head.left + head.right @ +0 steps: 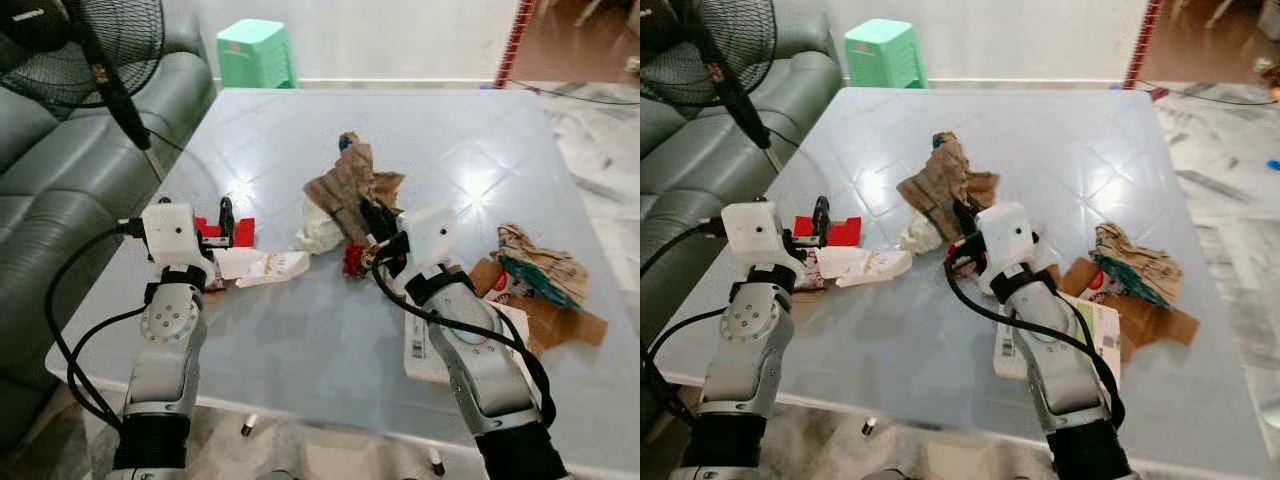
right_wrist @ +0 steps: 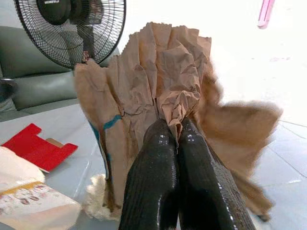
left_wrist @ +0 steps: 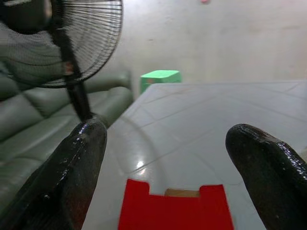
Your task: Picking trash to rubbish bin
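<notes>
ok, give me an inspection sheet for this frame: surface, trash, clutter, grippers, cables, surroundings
Surface: glossy pale table, light glare, litter across the middle.
Job's things: crumpled brown paper bag; white wrapper; red card; white wad; second crumpled bag on flat cardboard; printed carton under the right arm. Rubbish bin: nothing seen.
Clutter: nothing seen apart from the trash.
Grippers: right gripper shut on the brown paper bag; left gripper open, above the red card.
Cables: black cable looped off the left arm, another along the right arm.
Surroundings: green sofa, black fan, green stool, tiled floor.
</notes>
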Robot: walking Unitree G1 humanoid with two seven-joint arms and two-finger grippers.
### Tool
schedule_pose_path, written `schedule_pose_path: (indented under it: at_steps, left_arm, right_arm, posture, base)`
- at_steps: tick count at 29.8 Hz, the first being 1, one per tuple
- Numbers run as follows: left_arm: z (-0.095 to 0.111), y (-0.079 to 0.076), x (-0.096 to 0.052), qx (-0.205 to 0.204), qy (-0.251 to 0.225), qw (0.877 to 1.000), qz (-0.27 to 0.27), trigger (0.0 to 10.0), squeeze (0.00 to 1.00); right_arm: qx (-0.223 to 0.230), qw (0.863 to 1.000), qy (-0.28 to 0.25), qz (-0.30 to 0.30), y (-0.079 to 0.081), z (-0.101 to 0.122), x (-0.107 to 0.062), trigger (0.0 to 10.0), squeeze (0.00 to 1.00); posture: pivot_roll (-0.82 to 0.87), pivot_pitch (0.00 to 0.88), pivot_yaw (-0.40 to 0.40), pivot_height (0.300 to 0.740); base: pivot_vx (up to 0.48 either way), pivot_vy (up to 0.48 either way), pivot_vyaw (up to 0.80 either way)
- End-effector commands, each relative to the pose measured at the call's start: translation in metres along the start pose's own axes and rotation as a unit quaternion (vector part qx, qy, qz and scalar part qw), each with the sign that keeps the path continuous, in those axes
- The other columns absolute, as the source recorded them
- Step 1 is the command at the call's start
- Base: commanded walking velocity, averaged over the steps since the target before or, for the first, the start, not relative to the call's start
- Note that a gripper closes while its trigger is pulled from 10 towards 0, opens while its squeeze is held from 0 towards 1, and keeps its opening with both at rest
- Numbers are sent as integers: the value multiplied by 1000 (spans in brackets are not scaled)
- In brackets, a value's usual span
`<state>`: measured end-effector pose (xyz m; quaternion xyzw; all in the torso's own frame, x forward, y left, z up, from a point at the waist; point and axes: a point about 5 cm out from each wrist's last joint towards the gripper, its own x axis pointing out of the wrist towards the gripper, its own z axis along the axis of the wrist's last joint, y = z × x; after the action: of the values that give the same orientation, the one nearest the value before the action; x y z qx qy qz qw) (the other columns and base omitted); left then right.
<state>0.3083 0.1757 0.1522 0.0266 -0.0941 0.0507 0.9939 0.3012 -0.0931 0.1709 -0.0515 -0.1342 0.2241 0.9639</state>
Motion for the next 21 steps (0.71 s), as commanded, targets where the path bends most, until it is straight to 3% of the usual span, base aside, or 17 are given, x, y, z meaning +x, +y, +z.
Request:
schedule_pose_path:
  at_steps: [1,8,9,11,12,13,18,20,21]
  left_arm:
    - [-3,1,-15,16,3,1000,14,10000,0]
    - [-3,-1,-39,19,4,1000,8,10000,0]
    - [-3,0,-41,7,13,1000,7,10000,0]
    - [-6,6,-49,-60,60,996,20,10000,0]
    - [-6,6,-49,-60,60,996,20,10000,0]
    - [-9,9,-53,-113,87,989,35,10000,0]
    - [-14,14,-56,-159,108,980,49,10000,0]
    - [-25,13,-58,-207,151,965,61,10000,0]
    - [-25,13,-58,-207,151,965,61,10000,0]
  right_arm:
    - [2,1000,6,-3,-2,-2,-3,0,0]
    - [-1,1000,9,-4,-7,-3,-4,0,0]
    - [-1,1000,9,-4,-7,-3,-4,0,0]
    - [-3,1000,10,1,-8,-3,-3,0,0]
    - [-3,1000,10,1,-8,-3,-3,0,0]
    - [-4,1000,10,4,-8,-3,-2,0,0]
    - [-4,1000,10,20,-7,-3,0,0,0]
    - [0,998,10,64,-4,-1,3,0,0]
    - [0,998,10,64,-4,-1,3,0,0]
  posture:
    - [-10,94,58,740]
    - [-1,92,57,740]
    - [7,89,54,740]
    - [16,86,53,740]
    - [16,86,53,740]
    - [22,84,51,740]
    - [28,79,50,740]
    - [25,74,51,740]
    - [25,74,51,740]
  base:
    - [0,0,0]
    - [0,0,0]
    - [0,0,0]
    - [0,0,0]
    - [0,0,0]
    - [0,0,0]
    - [0,0,0]
    - [0,0,0]
    - [0,0,0]
